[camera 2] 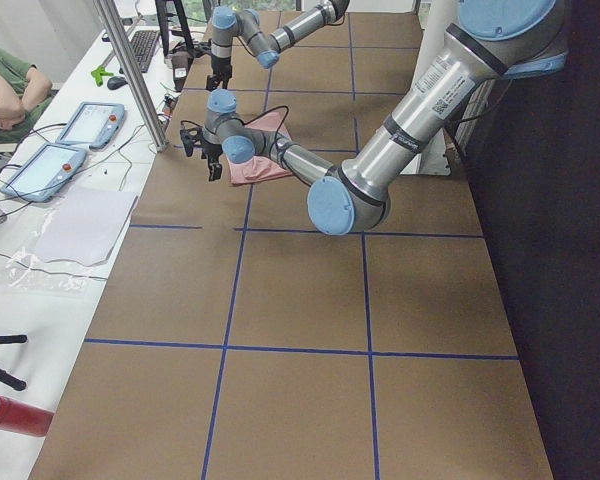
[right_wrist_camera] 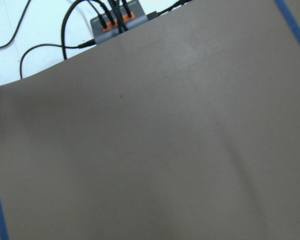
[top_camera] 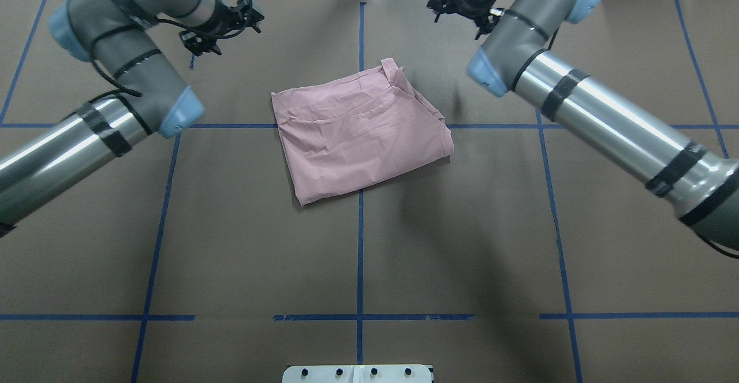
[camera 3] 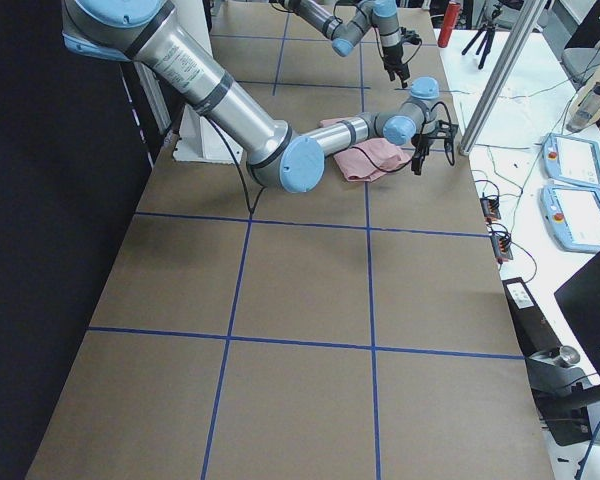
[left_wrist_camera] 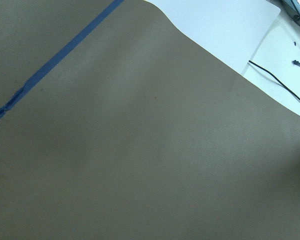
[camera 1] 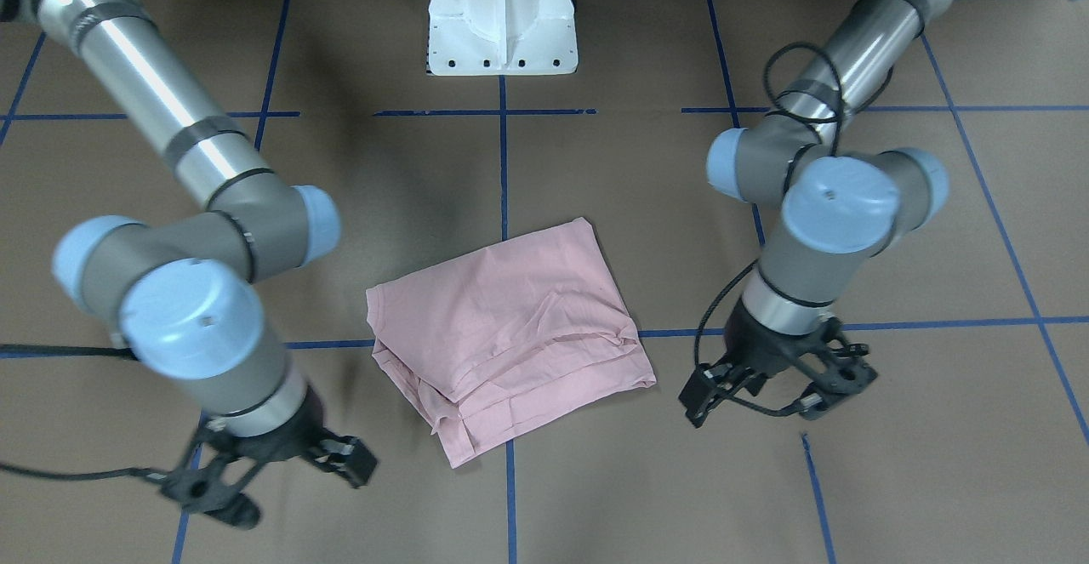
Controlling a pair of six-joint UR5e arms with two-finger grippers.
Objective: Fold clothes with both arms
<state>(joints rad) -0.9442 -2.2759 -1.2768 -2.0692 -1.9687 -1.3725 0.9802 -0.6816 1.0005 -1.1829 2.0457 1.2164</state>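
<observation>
The light pink T-shirt (camera 1: 510, 334) lies folded into a rough rectangle at the table's middle, plain side up; no drawing shows. It also shows in the overhead view (top_camera: 358, 134) and both side views (camera 2: 260, 165) (camera 3: 370, 158). My left gripper (camera 1: 766, 394) (top_camera: 216, 33) hovers open and empty beside the shirt on my left, apart from it. My right gripper (camera 1: 272, 475) (top_camera: 462, 7) hovers open and empty on the other side, also apart from it. Both sit near the table's far edge. The wrist views show only the brown cover with blue tape, and cables and other things past its edge.
The white pedestal base (camera 1: 502, 24) stands at the robot's side. Blue tape lines (top_camera: 360, 227) grid the brown cover. Past the far edge are a cable hub (right_wrist_camera: 117, 20), tablets (camera 2: 40, 165) (camera 3: 580, 190) and a metal pole (camera 2: 130, 70).
</observation>
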